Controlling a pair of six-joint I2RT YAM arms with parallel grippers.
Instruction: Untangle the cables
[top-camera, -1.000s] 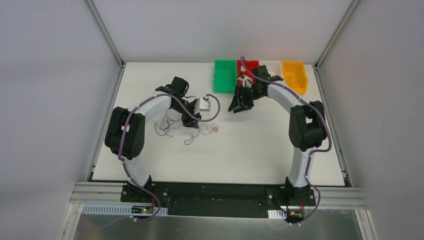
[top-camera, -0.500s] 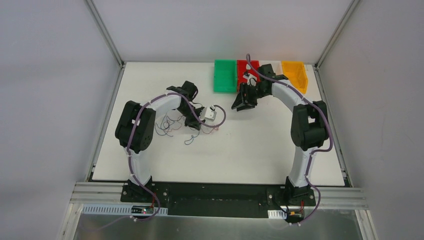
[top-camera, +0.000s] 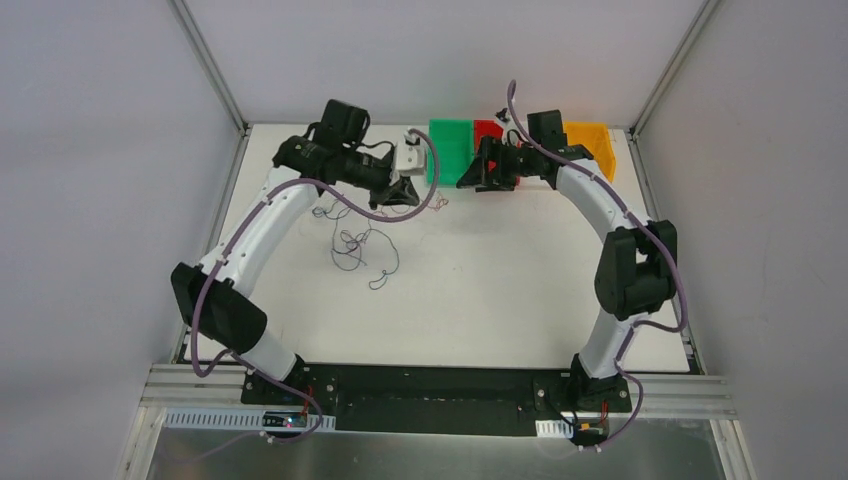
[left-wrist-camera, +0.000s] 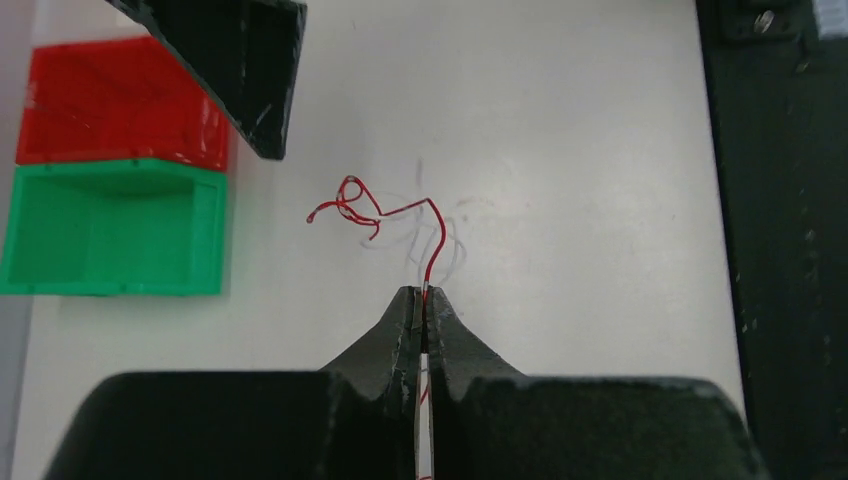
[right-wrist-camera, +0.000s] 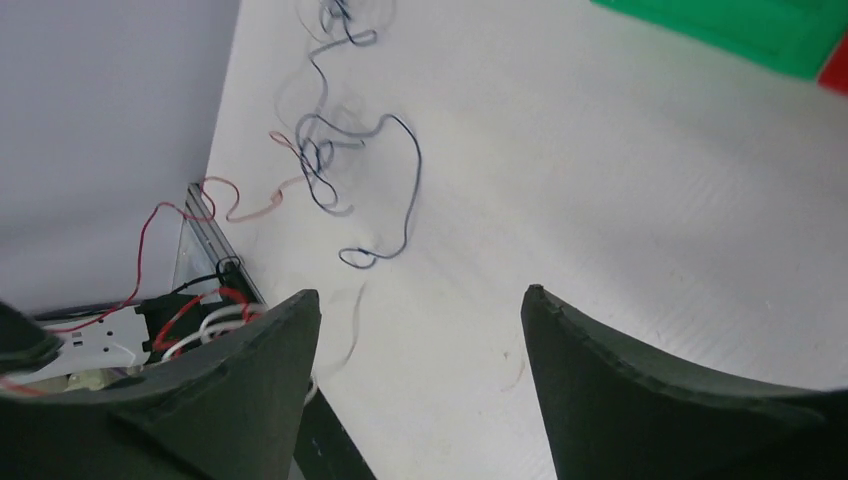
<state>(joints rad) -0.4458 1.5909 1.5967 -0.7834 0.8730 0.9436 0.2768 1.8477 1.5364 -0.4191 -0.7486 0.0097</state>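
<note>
Two grippers. Left gripper (left-wrist-camera: 424, 300): clamped on red cable (left-wrist-camera: 400, 215), a grip legible only in left wrist view; arm reaches to upper centre overhead, beside green bin (left-wrist-camera: 110, 230) and red bin (left-wrist-camera: 120, 100). Right gripper (right-wrist-camera: 420, 300): jaws apart, holding nothing, above table (right-wrist-camera: 650, 200). Dark blue cables (right-wrist-camera: 330, 160): loose tangle, upper left of right wrist view.

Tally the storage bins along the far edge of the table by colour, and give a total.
Green bin: 1
Red bin: 1
Orange bin: 1
Total: 3 in view. The right arm covers the stretch between red and orange, so anything there cannot be counted.
</note>
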